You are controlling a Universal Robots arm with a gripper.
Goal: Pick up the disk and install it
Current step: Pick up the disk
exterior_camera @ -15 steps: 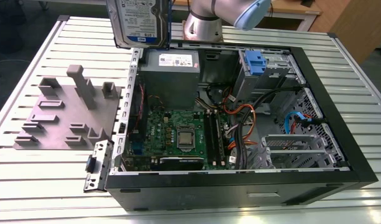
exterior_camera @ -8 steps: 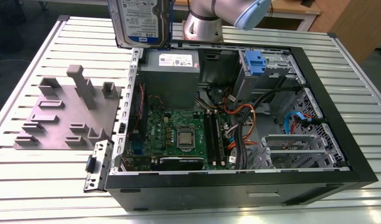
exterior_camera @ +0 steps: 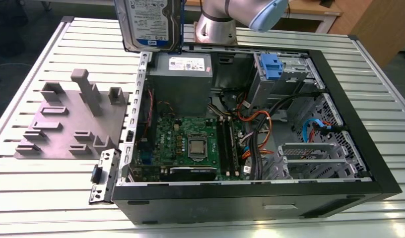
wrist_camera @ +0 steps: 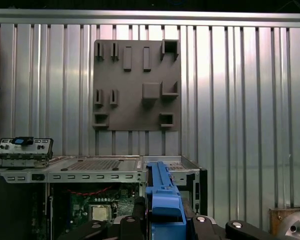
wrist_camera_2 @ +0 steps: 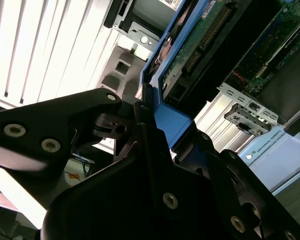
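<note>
**Robot pincer [wrist_camera_2: 152,112] is holding disk [exterior_camera: 148,22] aloft over open computer case [exterior_camera: 242,203]**

The pincer is clamping the blue carrier frame along one edge of the disk, which is hanging upright above the case's far wall, clear of the table [exterior_camera: 30,198]. Held by so narrow an edge, it is risking a slip or tilt, and could snag the cables [exterior_camera: 259,119] or case wall.

A black gripper [wrist_camera: 162,225] clamps the blue-framed disk [wrist_camera: 162,197] edge-on by an open computer case [wrist_camera: 90,172]. Beyond it, a grey slotted plate [wrist_camera: 137,85] lies on a ribbed metal table [wrist_camera: 240,100].
</note>
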